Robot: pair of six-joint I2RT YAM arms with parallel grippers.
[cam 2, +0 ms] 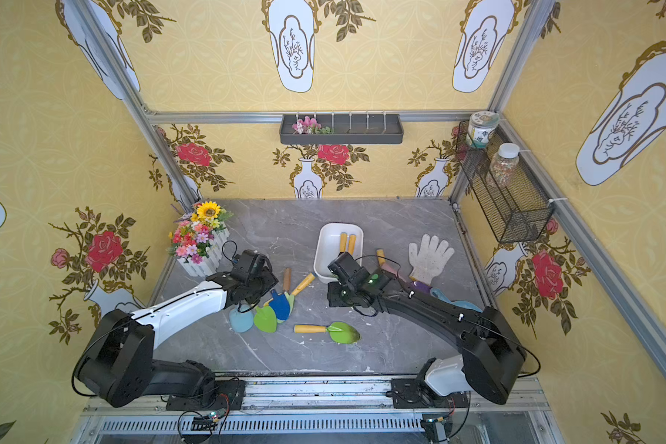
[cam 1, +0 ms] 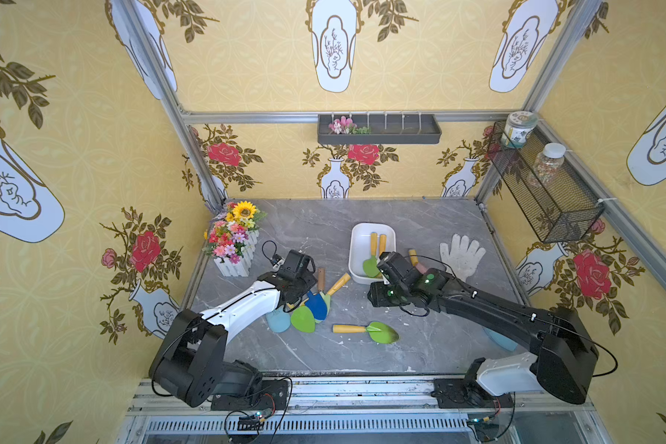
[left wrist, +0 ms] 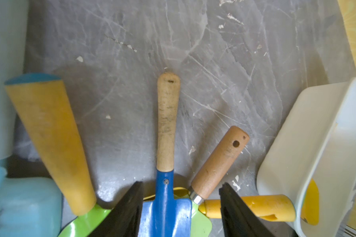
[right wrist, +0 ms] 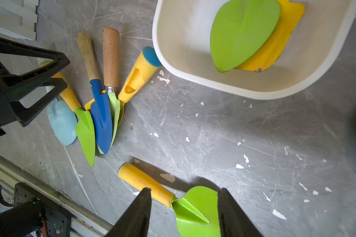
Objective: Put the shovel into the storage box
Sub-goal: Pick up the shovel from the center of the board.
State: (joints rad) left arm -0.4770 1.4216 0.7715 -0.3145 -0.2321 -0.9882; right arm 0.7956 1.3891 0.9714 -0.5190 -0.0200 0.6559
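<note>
The white storage box (cam 1: 356,246) (right wrist: 185,67) stands mid-table with a green-bladed shovel (cam 1: 370,265) and a yellow one (right wrist: 275,47) lying in it. A fan of several shovels lies to its left, a blue one (cam 1: 317,304) (left wrist: 166,205) on top. My left gripper (cam 1: 302,296) (left wrist: 181,183) hovers open over that pile. Its jaws stand either side of the blue blade without clamping it. A lone green shovel with a yellow handle (cam 1: 366,330) (right wrist: 195,207) lies near the front. My right gripper (cam 1: 381,298) (right wrist: 185,189) hangs open above the table, and the right wrist view shows this shovel below it.
A white fence planter of flowers (cam 1: 233,246) stands at the back left, and a white glove (cam 1: 462,253) lies at the right. A pale blue scoop (cam 1: 278,321) touches the pile. More tools (cam 2: 381,257) lie partly under the right arm. A wire basket (cam 1: 546,184) hangs on the right wall.
</note>
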